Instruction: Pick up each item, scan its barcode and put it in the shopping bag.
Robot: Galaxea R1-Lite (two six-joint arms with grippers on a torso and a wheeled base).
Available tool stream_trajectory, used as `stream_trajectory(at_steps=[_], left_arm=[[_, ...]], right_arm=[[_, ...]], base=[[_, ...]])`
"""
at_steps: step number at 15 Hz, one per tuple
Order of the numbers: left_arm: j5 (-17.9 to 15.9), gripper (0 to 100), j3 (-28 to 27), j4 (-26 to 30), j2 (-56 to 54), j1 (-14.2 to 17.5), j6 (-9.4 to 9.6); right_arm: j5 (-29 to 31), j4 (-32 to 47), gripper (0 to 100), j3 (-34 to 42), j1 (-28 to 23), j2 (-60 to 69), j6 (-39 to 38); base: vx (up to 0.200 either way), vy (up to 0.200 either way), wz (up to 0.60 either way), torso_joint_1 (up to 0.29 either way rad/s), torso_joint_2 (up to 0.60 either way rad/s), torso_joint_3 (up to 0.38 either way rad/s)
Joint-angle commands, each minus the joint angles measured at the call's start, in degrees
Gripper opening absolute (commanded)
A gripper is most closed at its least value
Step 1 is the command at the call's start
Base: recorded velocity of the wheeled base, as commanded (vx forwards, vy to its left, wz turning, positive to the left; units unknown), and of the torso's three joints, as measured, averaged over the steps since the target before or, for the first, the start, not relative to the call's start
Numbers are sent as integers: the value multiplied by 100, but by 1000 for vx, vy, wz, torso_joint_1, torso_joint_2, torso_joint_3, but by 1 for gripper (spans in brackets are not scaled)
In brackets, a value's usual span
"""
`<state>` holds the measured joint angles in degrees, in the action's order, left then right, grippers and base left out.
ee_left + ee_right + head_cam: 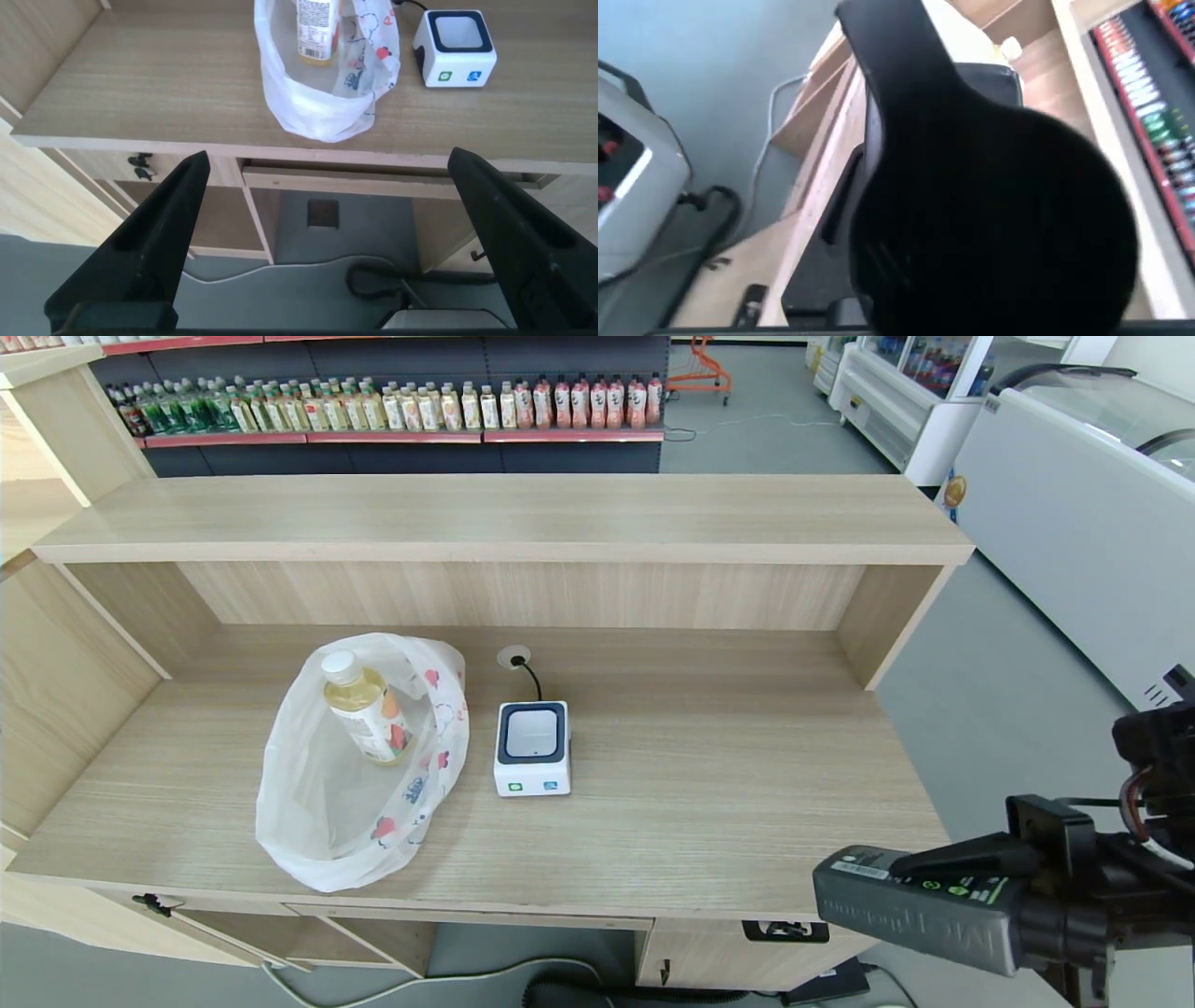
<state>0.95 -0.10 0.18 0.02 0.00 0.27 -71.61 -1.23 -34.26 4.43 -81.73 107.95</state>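
Jaws of left gripper (329,157) apart, right gripper (878,901) unclear, labelled bottle (366,714) inside shopping bag (297,840)

Wooden counter (728,756), shopping bag (308,803), scanner (532,747) beside it

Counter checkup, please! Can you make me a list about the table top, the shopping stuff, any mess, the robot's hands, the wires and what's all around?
Surface: wooden counter, bare wood.
Job's things: bottle tilted inside the open shopping bag; scanner beside the bag on the robot's right, not touching it.
Clutter: nothing seen.
Hands: left hand open and empty, in front of the counter's front edge; right hand off the counter's near right corner.
Cables: black cable runs from the scanner into a hole at the back; pale cable on the floor below.
Surroundings: shelf of drinks behind; freezer to the right.
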Motion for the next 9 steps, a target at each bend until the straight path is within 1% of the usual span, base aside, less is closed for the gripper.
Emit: stream_trajectory(at_steps=[1,2,3,4,5,6,7,8,9], left_arm=[[2,100,1,-1,-2,0,0],[2,100,1,-1,-2,0,0],[2,100,1,-1,-2,0,0],[2,100,1,-1,-2,0,0],[2,100,1,-1,-2,0,0],[2,100,1,-1,-2,0,0],[2,100,1,-1,-2,0,0],[2,100,10,-1,-2,0,0],[2,100,1,-1,-2,0,0]], right_arm=[[33,-26,0,-55,-188,377,-1390],[112,-176,0,-213,-434,491,-2181],[182,-255,0,-459,-627,544,-3131],[455,-264,0,-723,-917,640,-4405],[727,-264,0,-855,-1005,728,-5310],[1588,-316,0,-1092,-952,895,-7745],[2283,-545,0,-1162,-653,966,-9599],[2757,-914,0,-1136,-390,939,-11199],[3030,-1248,0,-1074,-205,904,-12104]], base=[[0,0,0,0,0,0],[0,0,0,0,0,0],[0,0,0,0,0,0],[0,0,0,0,0,0],[0,0,0,0,0,0],[0,0,0,0,0,0],[0,0,0,0,0,0],[0,0,0,0,0,0],[0,0,0,0,0,0]])
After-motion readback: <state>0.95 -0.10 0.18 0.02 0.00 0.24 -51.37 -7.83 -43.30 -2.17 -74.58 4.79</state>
